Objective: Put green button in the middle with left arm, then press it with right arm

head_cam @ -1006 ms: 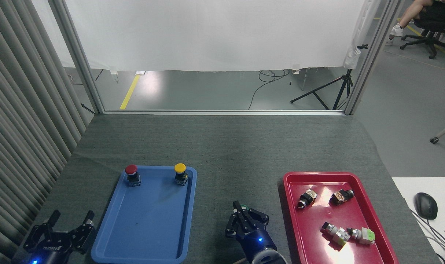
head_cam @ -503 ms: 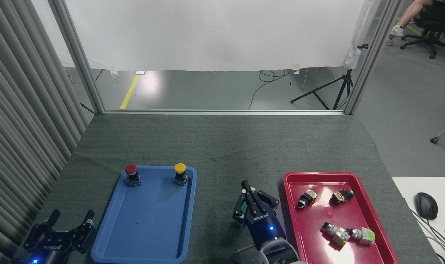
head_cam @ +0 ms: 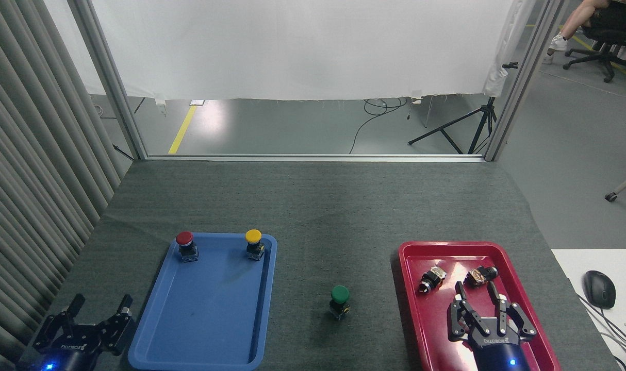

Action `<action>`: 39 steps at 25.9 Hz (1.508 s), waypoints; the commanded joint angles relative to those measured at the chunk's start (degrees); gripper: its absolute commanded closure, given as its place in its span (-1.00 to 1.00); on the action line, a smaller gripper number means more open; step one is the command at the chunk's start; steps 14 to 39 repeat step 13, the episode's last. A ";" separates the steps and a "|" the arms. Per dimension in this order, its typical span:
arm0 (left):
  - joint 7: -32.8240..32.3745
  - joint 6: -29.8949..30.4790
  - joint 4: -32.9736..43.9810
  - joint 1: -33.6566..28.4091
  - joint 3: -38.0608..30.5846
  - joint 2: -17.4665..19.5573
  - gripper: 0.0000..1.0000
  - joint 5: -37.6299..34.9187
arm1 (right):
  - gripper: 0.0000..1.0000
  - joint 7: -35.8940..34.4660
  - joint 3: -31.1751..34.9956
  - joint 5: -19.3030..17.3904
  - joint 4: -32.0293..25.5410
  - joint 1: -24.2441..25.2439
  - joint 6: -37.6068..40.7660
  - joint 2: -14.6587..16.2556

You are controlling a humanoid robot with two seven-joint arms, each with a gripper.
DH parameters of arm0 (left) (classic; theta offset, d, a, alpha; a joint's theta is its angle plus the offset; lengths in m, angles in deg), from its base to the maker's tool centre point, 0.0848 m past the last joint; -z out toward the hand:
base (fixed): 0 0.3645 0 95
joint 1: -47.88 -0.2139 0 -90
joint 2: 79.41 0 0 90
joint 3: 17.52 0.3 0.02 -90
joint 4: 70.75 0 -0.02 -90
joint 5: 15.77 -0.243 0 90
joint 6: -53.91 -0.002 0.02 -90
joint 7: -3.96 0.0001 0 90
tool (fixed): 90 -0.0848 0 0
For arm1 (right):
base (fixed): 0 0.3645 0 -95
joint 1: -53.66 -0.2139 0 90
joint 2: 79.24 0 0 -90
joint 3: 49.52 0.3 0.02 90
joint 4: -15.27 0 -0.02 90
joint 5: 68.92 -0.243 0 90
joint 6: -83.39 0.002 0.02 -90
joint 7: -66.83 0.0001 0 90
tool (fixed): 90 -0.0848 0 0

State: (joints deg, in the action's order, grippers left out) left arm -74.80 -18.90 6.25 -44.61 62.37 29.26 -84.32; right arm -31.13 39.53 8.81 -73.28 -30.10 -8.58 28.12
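1. The small push-button with a round domed green cap on a black boxy base (head_cam: 339, 301) stands upright on the bare dark gray felt-like mat (head_cam: 313, 206) covering the worktop — between the two trays, nearer the viewer's edge, touching neither tray.
2. The left black two-finger gripper marked ROBOTIQ (head_cam: 99, 306) sits at the lower left corner, just beside the blue tray's left rim. Its fingers are spread wide and hold nothing; a blue light glows on its wrist.
3. The right black two-finger gripper on a dark blue wrist (head_cam: 477, 292) is over the lower part of the red tray, well apart from the green-capped button. Its fingers point away from the viewer, parted with a clear gap, gripping nothing.
4. The blue rectangular plastic tray (head_cam: 210, 319) holds two upright buttons along its far edge: a red-capped button (head_cam: 185, 245) at the left and a yellow-capped button (head_cam: 254, 243) at the right.
5. The red rectangular plastic tray (head_cam: 431, 330) carries small switch parts lying on their sides — two show beyond the right fingers (head_cam: 493, 293); anything beneath that gripper is hidden.
6. A dark computer mouse (head_cam: 599, 288) lies on a white surface at the far right.
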 commanded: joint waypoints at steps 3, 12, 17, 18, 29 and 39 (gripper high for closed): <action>-0.09 -0.06 -0.02 0.12 -0.09 -0.03 -0.98 0.00 | -1.00 -0.57 2.62 -0.30 -2.15 3.42 -0.40 0.83; -0.26 -0.06 -0.02 0.20 0.00 -0.03 -0.98 0.00 | -1.00 -0.58 2.79 -0.30 -4.61 5.53 -0.49 1.01; -0.17 -0.06 -0.10 0.20 0.00 -0.03 -0.98 0.00 | -1.00 -0.58 2.79 -0.30 -4.61 5.53 -0.49 1.01; -0.17 -0.06 -0.10 0.20 0.00 -0.03 -0.98 0.00 | -1.00 -0.58 2.79 -0.30 -4.61 5.53 -0.49 1.01; -0.17 -0.06 -0.10 0.20 0.00 -0.03 -0.98 0.00 | -1.00 -0.58 2.79 -0.30 -4.61 5.53 -0.49 1.01; -0.17 -0.06 -0.10 0.20 0.00 -0.03 -0.98 0.00 | -1.00 -0.58 2.79 -0.30 -4.61 5.53 -0.49 1.01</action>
